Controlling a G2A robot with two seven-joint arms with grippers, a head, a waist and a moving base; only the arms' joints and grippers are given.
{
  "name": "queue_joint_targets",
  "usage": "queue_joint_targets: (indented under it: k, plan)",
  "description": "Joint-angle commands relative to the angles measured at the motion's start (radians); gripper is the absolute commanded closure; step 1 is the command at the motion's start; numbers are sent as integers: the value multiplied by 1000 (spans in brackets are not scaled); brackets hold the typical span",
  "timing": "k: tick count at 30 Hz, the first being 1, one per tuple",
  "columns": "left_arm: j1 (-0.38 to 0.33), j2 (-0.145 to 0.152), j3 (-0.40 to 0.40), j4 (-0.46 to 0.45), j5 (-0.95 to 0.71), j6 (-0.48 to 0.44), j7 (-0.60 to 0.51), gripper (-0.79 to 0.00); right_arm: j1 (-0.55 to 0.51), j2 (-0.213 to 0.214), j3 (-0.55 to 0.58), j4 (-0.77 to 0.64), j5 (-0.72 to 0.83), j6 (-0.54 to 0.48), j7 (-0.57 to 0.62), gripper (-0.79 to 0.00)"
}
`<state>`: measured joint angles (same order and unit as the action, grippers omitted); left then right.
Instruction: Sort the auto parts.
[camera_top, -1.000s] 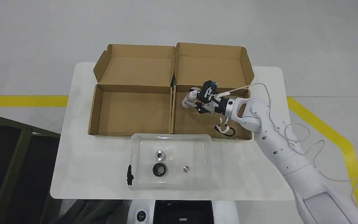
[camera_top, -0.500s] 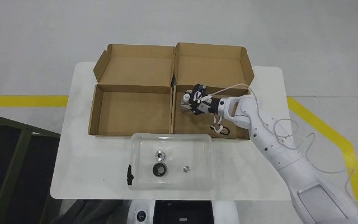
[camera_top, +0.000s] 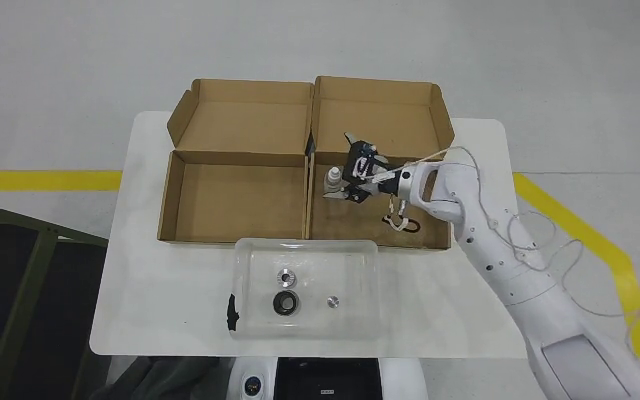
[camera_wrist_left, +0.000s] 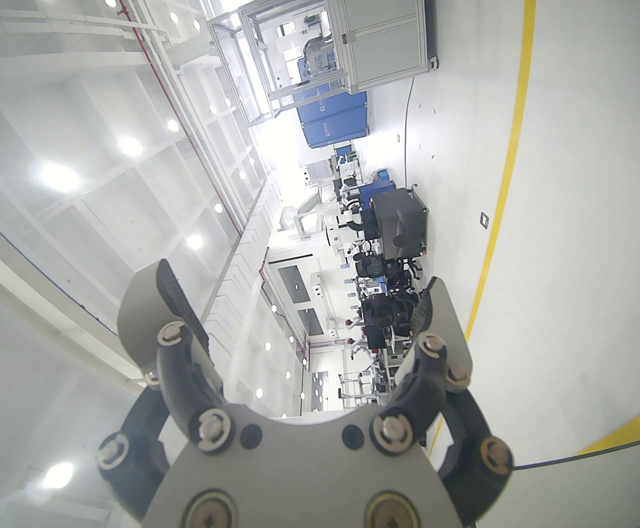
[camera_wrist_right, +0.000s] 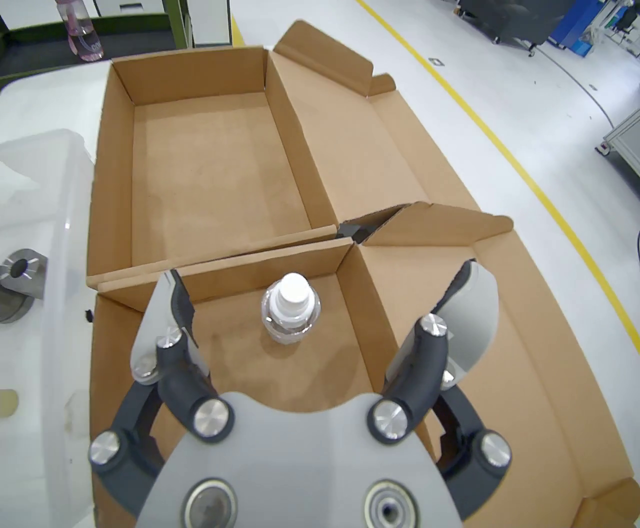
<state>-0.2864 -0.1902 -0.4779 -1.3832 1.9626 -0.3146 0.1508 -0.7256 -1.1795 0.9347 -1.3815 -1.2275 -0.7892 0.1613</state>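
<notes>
On the table (camera_top: 150, 250), two open cardboard boxes sit side by side with a clear bin (camera_top: 355, 275) just in front of them. The right arm reaches over the right box (camera_top: 345, 222), and the right gripper (camera_wrist_right: 322, 282) is held above it with its fingers (camera_wrist_right: 167, 305) spread wide, holding nothing. A small clear bottle (camera_wrist_right: 291, 310) with a white cap stands upright on the floor of this box, close to the wall shared with the left box (camera_top: 235, 200). It sits lower than the spread fingers, in line with the gap between them, and neither finger touches it. In the top view the bottle (camera_top: 331, 180) stands beside the tip of the gripper's nearer finger. Three parts lie apart from one another in the bin: a grey metal ring (camera_top: 287, 277), a black ring (camera_top: 287, 303) just nearer the robot, and a small disc (camera_top: 333, 299) to their right. A thin black piece (camera_top: 232, 315) lies at the bin's left edge. The left gripper (camera_wrist_left: 300, 305) is away from the table, pointed out into the hall, its fingers likewise spread with nothing between them.
</notes>
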Motion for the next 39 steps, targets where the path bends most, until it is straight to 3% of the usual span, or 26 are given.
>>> queue_joint_targets:
  k: [1,18,27,39]
  plan:
    - [0,0,0,0,0,0,0,-785,-18,8,25,-55,16,-15,20,-785]
    - [0,0,0,0,0,0,0,-785,-239,57,111,-437,214,-44,354,-785]
    - [0,0,0,0,0,0,0,-785,-356,90,143,-612,137,-119,472,-785]
    - [0,0,0,0,0,0,0,-785,-446,112,119,-687,21,-183,486,-785]
